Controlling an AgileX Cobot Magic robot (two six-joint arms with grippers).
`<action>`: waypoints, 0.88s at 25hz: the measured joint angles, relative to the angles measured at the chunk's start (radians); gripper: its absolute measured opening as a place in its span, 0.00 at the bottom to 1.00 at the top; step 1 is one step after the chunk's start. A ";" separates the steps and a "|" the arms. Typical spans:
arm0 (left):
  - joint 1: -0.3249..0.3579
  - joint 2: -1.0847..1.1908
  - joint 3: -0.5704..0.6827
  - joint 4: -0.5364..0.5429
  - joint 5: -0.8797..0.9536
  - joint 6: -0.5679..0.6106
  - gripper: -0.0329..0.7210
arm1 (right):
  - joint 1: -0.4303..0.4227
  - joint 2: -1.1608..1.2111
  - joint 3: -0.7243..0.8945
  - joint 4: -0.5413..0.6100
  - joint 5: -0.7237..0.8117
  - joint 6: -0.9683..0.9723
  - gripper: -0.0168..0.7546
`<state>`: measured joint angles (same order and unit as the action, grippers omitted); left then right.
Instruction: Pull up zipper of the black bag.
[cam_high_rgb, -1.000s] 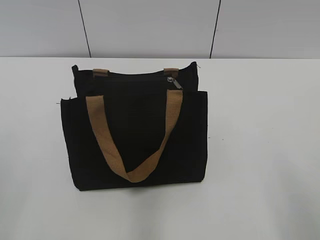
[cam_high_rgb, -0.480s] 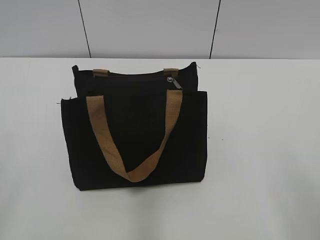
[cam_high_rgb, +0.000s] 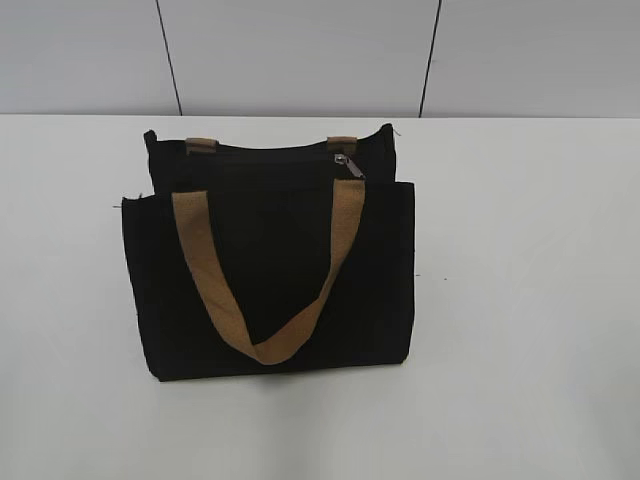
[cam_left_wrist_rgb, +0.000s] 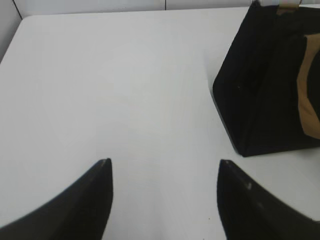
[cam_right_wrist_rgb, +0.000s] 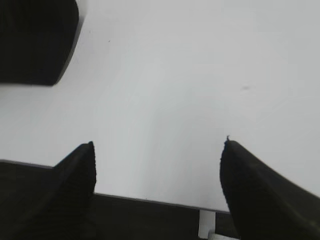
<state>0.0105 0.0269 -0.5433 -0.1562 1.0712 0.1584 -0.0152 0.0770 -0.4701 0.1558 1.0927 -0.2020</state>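
Observation:
The black bag (cam_high_rgb: 270, 270) stands upright on the white table, its front pocket panel facing the exterior view. A tan handle (cam_high_rgb: 265, 270) hangs in a V over the front. The silver zipper (cam_high_rgb: 347, 164) sits near the right end of the black zip line along the top edge. Neither gripper shows in the exterior view. In the left wrist view my left gripper (cam_left_wrist_rgb: 164, 162) is open and empty over bare table, with the bag (cam_left_wrist_rgb: 265, 85) to its upper right. In the right wrist view my right gripper (cam_right_wrist_rgb: 159, 142) is open and empty near the table's front edge, with the bag's corner (cam_right_wrist_rgb: 35, 40) at upper left.
The white table (cam_high_rgb: 520, 300) spreads wide on both sides of the bag. A grey panelled wall (cam_high_rgb: 300, 50) rises behind it. The table's front edge (cam_right_wrist_rgb: 150, 200) shows in the right wrist view, dark below it.

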 joint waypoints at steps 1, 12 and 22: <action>0.002 -0.014 0.000 0.000 0.000 0.000 0.69 | -0.013 -0.020 0.000 0.001 0.000 0.000 0.78; 0.003 -0.031 0.000 -0.001 0.000 0.003 0.69 | -0.056 -0.085 0.002 0.005 0.000 0.000 0.78; 0.003 -0.031 0.000 -0.001 0.000 0.003 0.69 | -0.056 -0.085 0.002 0.007 0.000 0.000 0.78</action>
